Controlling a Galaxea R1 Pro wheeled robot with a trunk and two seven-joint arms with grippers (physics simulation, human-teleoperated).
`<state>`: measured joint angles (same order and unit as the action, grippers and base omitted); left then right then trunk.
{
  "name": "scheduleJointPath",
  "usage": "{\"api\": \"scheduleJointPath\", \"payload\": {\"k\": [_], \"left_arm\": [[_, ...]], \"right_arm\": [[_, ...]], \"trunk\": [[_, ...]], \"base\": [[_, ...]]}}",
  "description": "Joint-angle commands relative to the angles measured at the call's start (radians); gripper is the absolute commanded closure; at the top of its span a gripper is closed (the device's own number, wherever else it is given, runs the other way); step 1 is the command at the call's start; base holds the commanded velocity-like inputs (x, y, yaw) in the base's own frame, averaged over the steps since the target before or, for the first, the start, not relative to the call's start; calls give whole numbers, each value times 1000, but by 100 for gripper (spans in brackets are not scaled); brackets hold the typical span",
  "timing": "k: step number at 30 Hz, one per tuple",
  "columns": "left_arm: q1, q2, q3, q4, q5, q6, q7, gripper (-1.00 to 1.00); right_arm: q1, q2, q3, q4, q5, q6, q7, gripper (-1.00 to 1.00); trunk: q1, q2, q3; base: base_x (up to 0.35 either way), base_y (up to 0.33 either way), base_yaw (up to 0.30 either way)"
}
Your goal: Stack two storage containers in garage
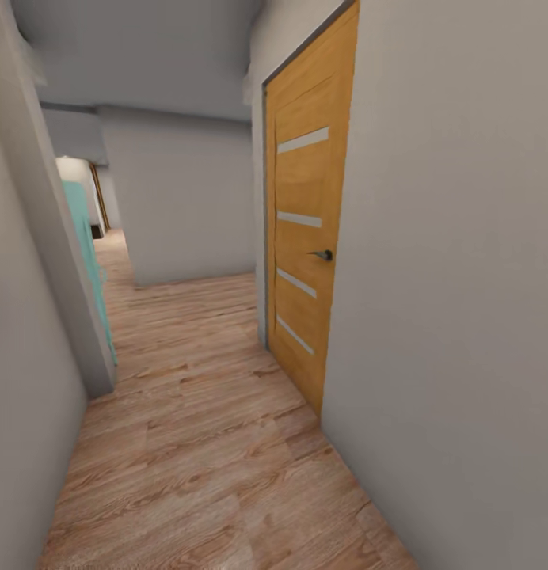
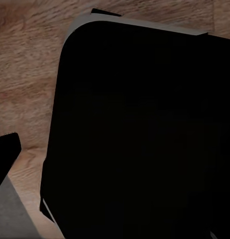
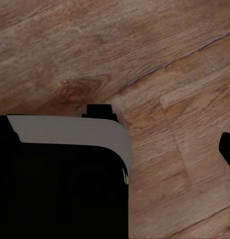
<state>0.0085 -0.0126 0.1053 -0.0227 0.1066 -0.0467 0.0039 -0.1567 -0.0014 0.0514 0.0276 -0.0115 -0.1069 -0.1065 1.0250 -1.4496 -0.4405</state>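
The two storage containers are out of view, and so is the garage. I am in a narrow hallway with a light wood plank floor (image 1: 203, 427). In the left wrist view one dark fingertip (image 2: 5, 152) sits at the picture's edge over the planks, beside my black base (image 2: 145, 139). The right wrist view likewise has one dark fingertip (image 3: 228, 152) at its edge, far from the middle, above the planks (image 3: 170, 74). Nothing is held between the fingers of either gripper.
A closed orange wooden door (image 1: 306, 237) with a dark handle (image 1: 325, 255) is set in the grey wall (image 1: 456, 317) on the right. A grey wall (image 1: 24, 412) bounds the left, with a turquoise object (image 1: 88, 245) behind its corner. The corridor runs ahead toward a grey wall (image 1: 187, 198).
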Motion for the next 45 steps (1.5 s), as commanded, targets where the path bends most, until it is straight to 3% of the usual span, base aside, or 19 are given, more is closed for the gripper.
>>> {"api": "scheduleJointPath", "payload": {"k": [1,26,35,45], "left_arm": [[1,0,5,-2,7,-1,0,-100],[1,-1,4,-3,7,-1,1,-100],[1,0,4,-3,7,0,1,-100],[1,0,4,-2,7,1,1,-100]], "right_arm": [[-1,0,5,3,-1,-5,-2,-100],[-1,-1,7,3,1,-2,-5,-100],[-1,-3,8,3,2,-2,-10,-100],[-1,0,5,3,-6,4,-12,-100]], "trunk": [[0,0,0],[0,0,8],[0,0,8],[0,0,8]], "base": [[0,0,273],[4,0,273],[279,0,249],[321,0,41]]}}
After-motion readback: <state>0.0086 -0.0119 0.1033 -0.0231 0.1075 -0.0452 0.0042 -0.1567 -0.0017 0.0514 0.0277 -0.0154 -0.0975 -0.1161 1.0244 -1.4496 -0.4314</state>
